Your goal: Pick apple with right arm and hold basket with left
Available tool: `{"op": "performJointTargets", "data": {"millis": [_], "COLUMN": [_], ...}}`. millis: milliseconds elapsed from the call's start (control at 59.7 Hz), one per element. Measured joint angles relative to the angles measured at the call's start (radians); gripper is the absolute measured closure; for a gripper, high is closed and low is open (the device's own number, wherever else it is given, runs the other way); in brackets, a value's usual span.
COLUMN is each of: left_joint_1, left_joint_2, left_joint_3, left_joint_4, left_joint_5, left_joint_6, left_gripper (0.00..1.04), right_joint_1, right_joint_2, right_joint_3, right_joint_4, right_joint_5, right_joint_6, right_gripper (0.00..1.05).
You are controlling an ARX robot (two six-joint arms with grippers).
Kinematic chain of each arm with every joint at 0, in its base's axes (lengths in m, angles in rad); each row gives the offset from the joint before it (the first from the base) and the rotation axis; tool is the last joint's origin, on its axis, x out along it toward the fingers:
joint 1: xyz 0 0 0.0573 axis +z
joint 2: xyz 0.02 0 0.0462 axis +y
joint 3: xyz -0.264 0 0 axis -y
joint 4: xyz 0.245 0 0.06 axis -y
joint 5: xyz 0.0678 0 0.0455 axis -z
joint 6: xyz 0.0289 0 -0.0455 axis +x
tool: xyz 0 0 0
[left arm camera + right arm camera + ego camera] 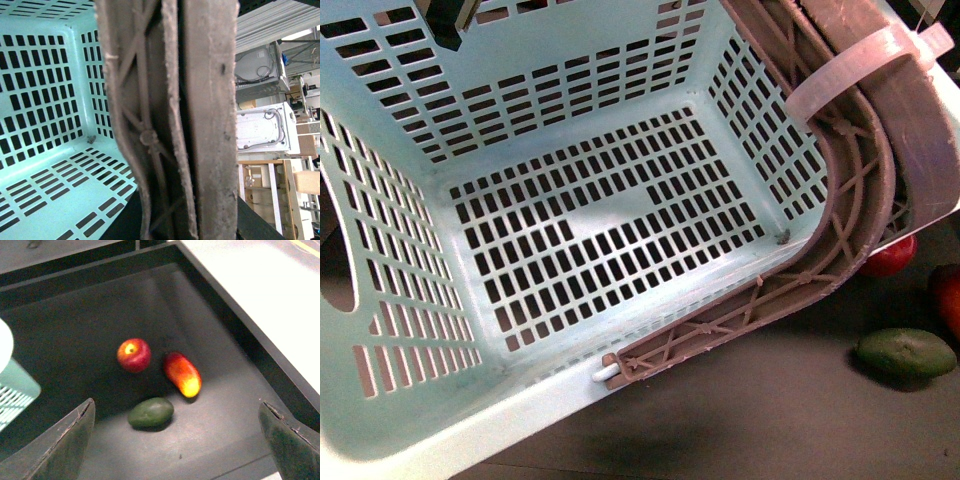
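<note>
Three fruits lie on the dark surface (760, 420) in the front view, to the right of the basket (410, 400), which fills most of the frame, is tilted and has nothing inside. Its grey-brown handles (860, 190) curve along the right side, bound near the top by a white zip tie (850, 70). The apple (892, 258) peeks out from behind the handles, mostly hidden by them. A green oval fruit (906, 353) lies nearer the camera, and a second red fruit (948, 300) is cut off by the frame's edge. In the left wrist view the handles (200, 120) stand very close to the lens and fill the middle of the frame, with the basket's slotted wall (35, 90) and floor beside them. The fingers of the left gripper show at the bottom of that view, closed on the handles. In the right wrist view the right gripper (176, 405) hangs above the surface (225, 405), its two fingers (70, 440) spread wide with nothing between them. The apple (133, 355) sits on the surface with its yellowish stem patch facing up, just beside the elongated red-and-yellow fruit (182, 374). The green fruit (151, 412) lies near both. A corner of the basket (15, 390) shows well apart from the apple.
</note>
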Motion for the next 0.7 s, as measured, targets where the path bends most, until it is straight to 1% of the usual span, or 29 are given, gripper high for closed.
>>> {"op": "performJointTargets", "data": {"millis": [67,167,301,335,368,452,469,553,703], "left_joint_1": [0.001,0.001,0.001,0.001,0.001,0.001,0.001,0.001,0.001], "left_joint_2": [0.000,0.000,0.000,0.000,0.000,0.000,0.000,0.000,0.000], "left_joint_3": [0.000,0.000,0.000,0.000,0.000,0.000,0.000,0.000,0.000], "left_joint_4": [0.000,0.000,0.000,0.000,0.000,0.000,0.000,0.000,0.000], "left_joint_5": [0.003,0.002,0.004,0.002,-0.001,-0.002,-0.002,-0.001,0.000], "left_joint_6": [-0.003,0.002,-0.002,-0.001,0.000,0.001,0.001,0.000,0.000], "left_gripper": [0.88,0.88,0.88,0.88,0.88,0.88,0.88,0.88,0.88], "right_joint_1": [0.002,-0.018,-0.101,-0.122,-0.151,-0.195,-0.207,-0.244,-0.301], "right_joint_2": [0.051,0.190,0.486,0.579,0.710,0.941,1.006,1.217,1.513], "right_joint_3": [0.015,0.033,0.069,0.086,0.114,0.180,0.202,0.282,0.415], "right_joint_4": [0.066,0.232,0.528,0.612,0.723,0.884,0.921,0.998,0.974], "right_joint_5": [0.000,-0.048,-0.166,-0.183,-0.220,-0.265,-0.289,-0.329,-0.379], "right_joint_6": [0.027,0.004,-0.077,-0.107,-0.141,-0.210,-0.234,-0.277,-0.287], "right_gripper": [0.09,0.09,0.09,0.09,0.09,0.09,0.09,0.09,0.09]}}
